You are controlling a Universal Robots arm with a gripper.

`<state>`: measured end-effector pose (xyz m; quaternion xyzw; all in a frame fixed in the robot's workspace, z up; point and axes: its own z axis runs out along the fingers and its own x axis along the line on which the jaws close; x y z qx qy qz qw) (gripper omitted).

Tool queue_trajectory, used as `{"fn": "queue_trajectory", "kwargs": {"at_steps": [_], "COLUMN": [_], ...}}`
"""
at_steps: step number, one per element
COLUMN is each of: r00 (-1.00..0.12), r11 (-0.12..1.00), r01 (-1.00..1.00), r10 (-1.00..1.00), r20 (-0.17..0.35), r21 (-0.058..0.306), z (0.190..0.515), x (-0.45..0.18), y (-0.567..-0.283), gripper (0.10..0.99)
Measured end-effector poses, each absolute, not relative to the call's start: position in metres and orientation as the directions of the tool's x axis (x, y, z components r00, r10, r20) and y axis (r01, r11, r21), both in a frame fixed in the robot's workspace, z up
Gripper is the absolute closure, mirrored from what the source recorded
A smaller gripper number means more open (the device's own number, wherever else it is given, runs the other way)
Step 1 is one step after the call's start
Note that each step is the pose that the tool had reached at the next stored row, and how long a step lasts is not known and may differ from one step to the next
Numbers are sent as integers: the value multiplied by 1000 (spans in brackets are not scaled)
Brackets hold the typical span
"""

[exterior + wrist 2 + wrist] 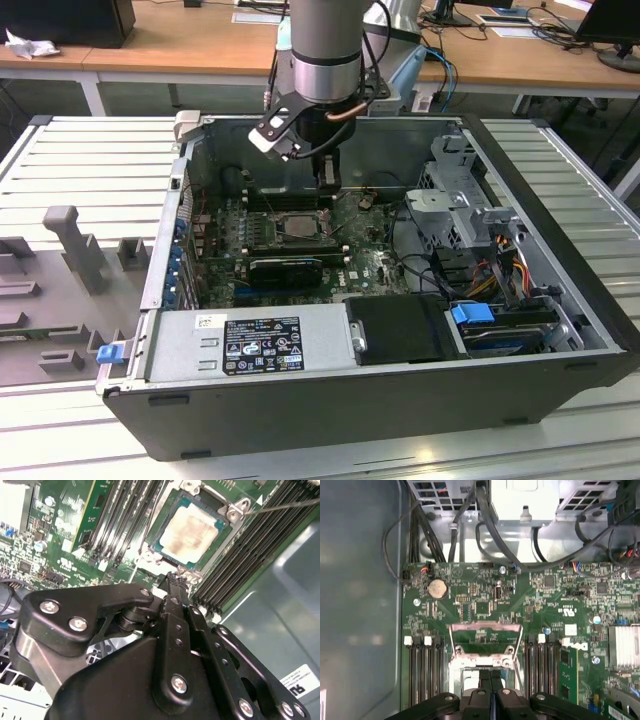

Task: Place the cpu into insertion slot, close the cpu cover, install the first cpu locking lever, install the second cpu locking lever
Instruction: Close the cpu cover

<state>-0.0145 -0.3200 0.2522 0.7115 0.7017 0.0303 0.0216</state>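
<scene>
Hand: one, black. In both wrist views the hand [176, 578] has its two fingers [484, 682] pressed together with nothing between them. In the exterior view it reaches down into the open computer case [400, 400].
Cpu: one. The cpu [192, 529] has a silvery square top with a green rim and lies flat in the insertion slot [156, 524].
Cpu relative to hand: the chip lies just beyond the fingertips and apart from them. The tips stand at the socket's edge, on the side where the white memory clips are.
Cpu cover: one. The cpu cover [486, 626] is a metal frame with a square window, tilted up off the chip, and green board shows through the window. Its hinged end is just beside the fingertips; I cannot tell whether they touch.
Locking lever: one in sight in the second wrist view. The locking lever [285, 506] is a thin bright rod that runs out from a corner of the socket across the memory slots.
Memory slots: two banks of memory slots [125, 520], one on each side of the socket.
Coin cell: one coin cell [438, 587], on the board past the raised cover.
Case: one, lying on the slatted worktop [90, 150].
Tray: one grey moulded tray [60, 300], beside the case at the exterior view's left.
</scene>
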Motion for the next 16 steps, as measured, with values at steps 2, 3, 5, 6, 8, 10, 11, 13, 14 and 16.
{"fn": "queue_trajectory", "kwargs": {"at_steps": [2, 3, 5, 6, 8, 10, 11, 13, 14, 16], "r00": [13, 13, 13, 14, 13, 14, 14, 14, 14, 14], "r11": [-14, -14, -14, -14, -14, -15, -15, -15, -15, -15], "r01": [997, 997, 997, 997, 997, 997, 997, 997, 997, 997], "r10": [1000, 1000, 1000, 1000, 1000, 1000, 1000, 1000, 1000, 1000], "r20": [14, 14, 14, 14, 14, 14, 14, 14, 14, 14], "r21": [73, 73, 73, 73, 73, 73, 73, 73, 73, 73], "z": [254, 255, 258, 260, 263, 265, 266, 267, 267, 267], "x": [-15, -15, -15, -15, -14, -15, -15, -15, -14, -14], "y": [-320, -320, -320, -320, -320, -320, -320, -320, -320, -320], "gripper": [980, 980, 980, 980, 980, 980, 980, 980, 980, 980]}}
